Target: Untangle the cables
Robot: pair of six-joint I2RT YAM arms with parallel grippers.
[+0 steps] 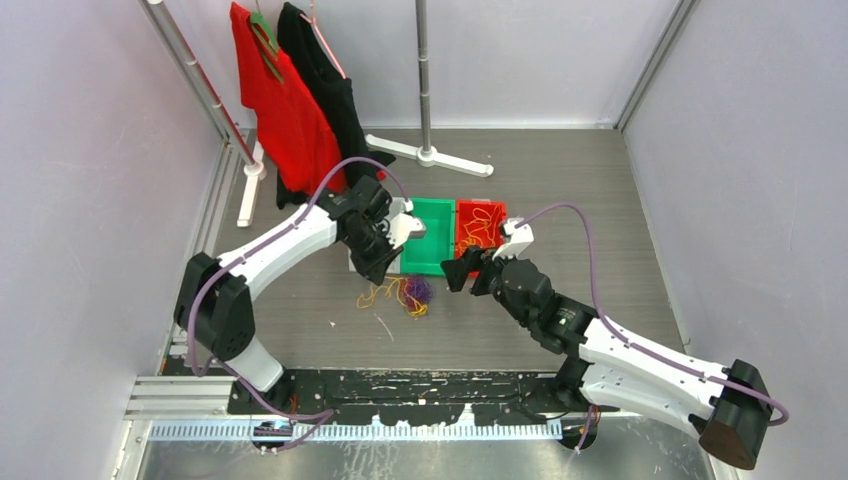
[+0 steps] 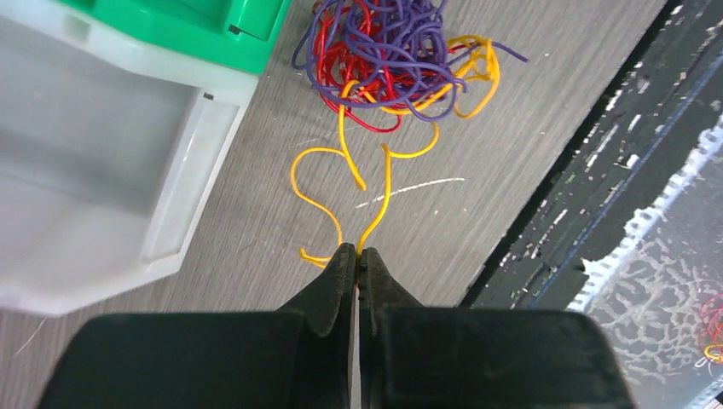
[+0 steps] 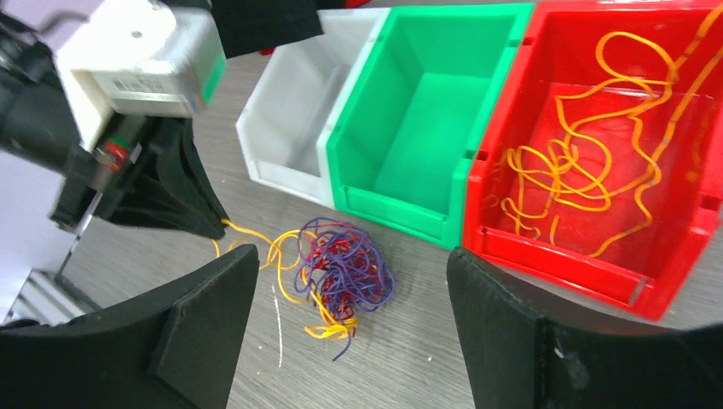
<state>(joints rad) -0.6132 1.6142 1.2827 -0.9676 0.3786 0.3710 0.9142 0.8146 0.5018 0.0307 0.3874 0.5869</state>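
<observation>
Jaws of the left gripper (image 2: 356, 251) pinch a yellow cable (image 2: 385, 192) trailing from the purple-red tangle (image 2: 384, 51) on the grey table (image 1: 600, 230), the right gripper (image 3: 351, 260) gaping wide beside it, bins (image 3: 409, 128) just beyond, shirts (image 1: 290, 110) hanging far left.

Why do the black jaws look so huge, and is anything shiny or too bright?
Left wrist view: the left gripper jaws sit right by the lens, so they loom; the white bin looks washed out. Right wrist view: the right gripper jaws loom too; the cables look sharp. Top view: the metal strip glares.
</observation>
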